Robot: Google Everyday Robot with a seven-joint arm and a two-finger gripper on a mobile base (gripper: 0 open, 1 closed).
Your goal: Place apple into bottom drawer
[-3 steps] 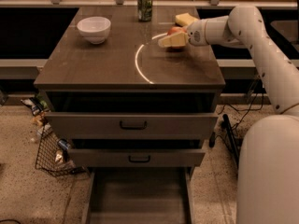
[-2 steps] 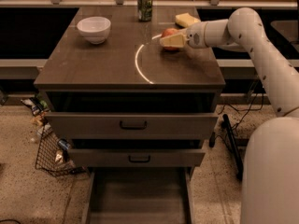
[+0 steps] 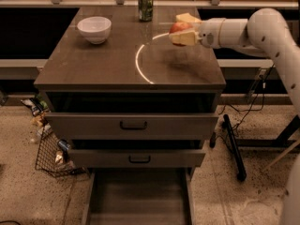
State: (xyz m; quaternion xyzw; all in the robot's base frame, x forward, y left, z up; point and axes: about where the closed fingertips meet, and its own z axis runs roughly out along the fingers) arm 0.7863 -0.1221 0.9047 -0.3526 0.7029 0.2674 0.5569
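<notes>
Lifted and drawn a little back and to the right since a second ago, the apple (image 3: 178, 27) is now carried clear of the cabinet top (image 3: 103, 64), and a soft shadow is cast on the wood beneath it. Nearest the camera, far below and to the left of the fingers (image 3: 187, 38), the bottom drawer (image 3: 137, 198) is seen pulled out, its flat floor and low sides open from above. Above it the middle drawer (image 3: 139, 158) and the top drawer (image 3: 133, 124) are stacked, a dark gap showing over each front. On the floor a wire basket (image 3: 50, 154) is set left of the cabinet, and cables (image 3: 243, 111) trail to the right. The front edge of the top lies well below the fingers, while its right edge runs close under the arm. A white arc (image 3: 139, 62) is marked on the wood just left of the fingers; a white bowl (image 3: 94, 28) stands well to their left; a green can (image 3: 146, 4) stands left of them and further back. The gripper (image 3: 182, 28) is held above the right rear part of the top; its two pale fingers are clenched on the apple, one pad on the near side and one on the far side, and the fruit fills the gap between them.
</notes>
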